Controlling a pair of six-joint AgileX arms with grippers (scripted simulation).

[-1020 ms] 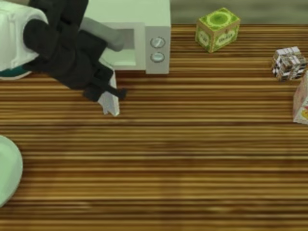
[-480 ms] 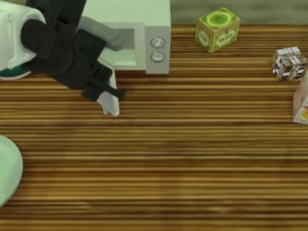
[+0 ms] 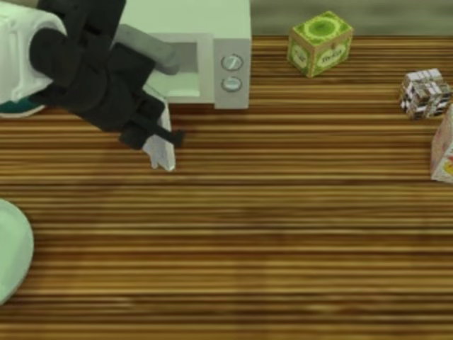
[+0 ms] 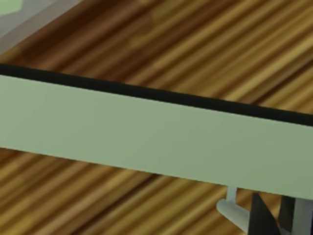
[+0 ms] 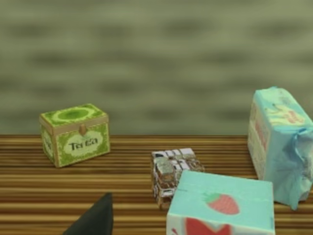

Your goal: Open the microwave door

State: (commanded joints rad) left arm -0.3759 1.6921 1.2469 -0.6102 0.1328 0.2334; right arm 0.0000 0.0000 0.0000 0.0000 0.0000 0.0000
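Observation:
The microwave (image 3: pixel 212 21) stands at the table's back left, its two silver knobs (image 3: pixel 231 73) facing the front. The microwave door (image 3: pixel 167 152) is swung out toward the front and shows edge-on, leaving the cavity (image 3: pixel 185 64) open. My left gripper (image 3: pixel 160 137) is shut on the door's handle at its free edge. In the left wrist view the door (image 4: pixel 146 132) runs across as a pale band, with the handle (image 4: pixel 234 211) beside a dark finger (image 4: pixel 261 221). Only one dark fingertip (image 5: pixel 95 218) of my right gripper shows, in its own wrist view.
A green tea box (image 3: pixel 320 42), a patterned cube (image 3: pixel 425 92) and a pale carton (image 3: pixel 444 145) sit at the back right. A pale plate (image 3: pixel 10 248) lies at the left edge. A teal thing beneath the white part of my left arm (image 3: pixel 18 71) is left of the microwave.
Almost nothing: the left arm has edged slightly toward the back left, and the door stands at much the same angle.

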